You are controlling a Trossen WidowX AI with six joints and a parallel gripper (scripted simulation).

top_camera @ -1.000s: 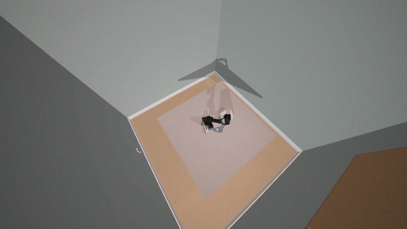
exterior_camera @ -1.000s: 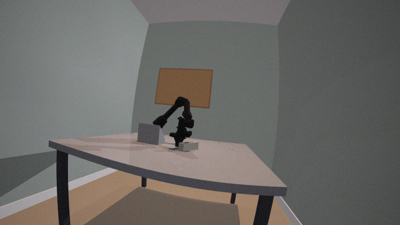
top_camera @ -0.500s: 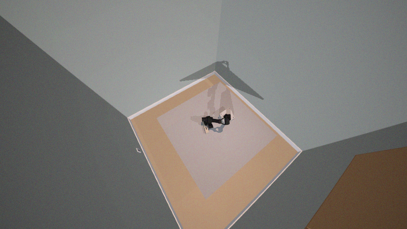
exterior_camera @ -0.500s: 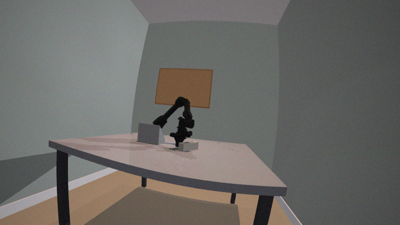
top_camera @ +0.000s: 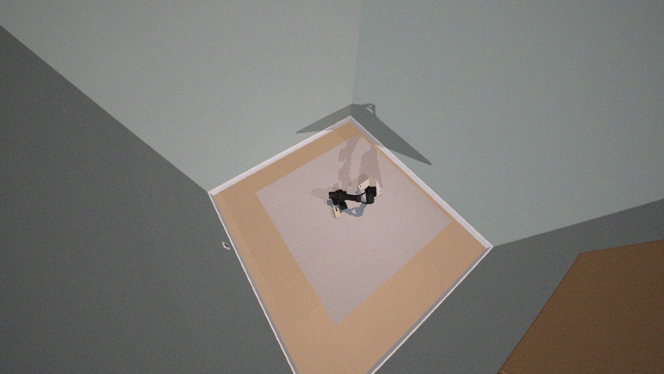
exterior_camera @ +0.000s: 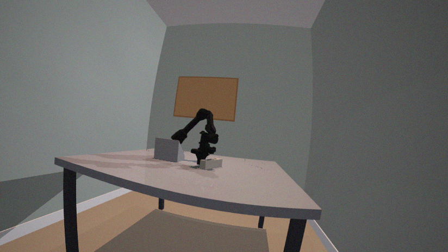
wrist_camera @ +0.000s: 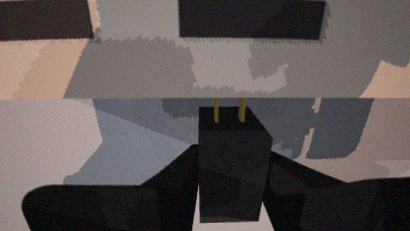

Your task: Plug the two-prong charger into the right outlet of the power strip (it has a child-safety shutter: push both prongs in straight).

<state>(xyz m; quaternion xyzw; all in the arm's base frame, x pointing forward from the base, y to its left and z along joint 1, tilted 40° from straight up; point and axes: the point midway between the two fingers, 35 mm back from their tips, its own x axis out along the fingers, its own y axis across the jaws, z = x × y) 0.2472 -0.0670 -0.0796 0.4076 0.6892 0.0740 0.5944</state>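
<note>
My gripper [exterior_camera: 198, 162] [wrist_camera: 223, 150] is shut on the black charger [wrist_camera: 231, 174], with a finger on each side of it. Two brass prongs [wrist_camera: 216, 111] [wrist_camera: 242, 111] point up in the wrist view, towards the near edge of the power strip. Their tips are not visible past that edge; whether they touch the strip, I cannot tell. The beige power strip [top_camera: 338, 214] [exterior_camera: 210, 164] [wrist_camera: 134, 20] fills the top of the wrist view. It shows a dark left outlet [wrist_camera: 45, 20] and a dark right outlet [wrist_camera: 251, 20]. The prongs line up with the left half of the right one.
A grey block [exterior_camera: 167, 149] stands near the arm's base, left of the strip in the exterior view. Both stand on the pale table [top_camera: 343, 278] [exterior_camera: 250, 184]. The arm's shadows fall across the table and strip. A brown board [exterior_camera: 206, 96] hangs on the wall behind.
</note>
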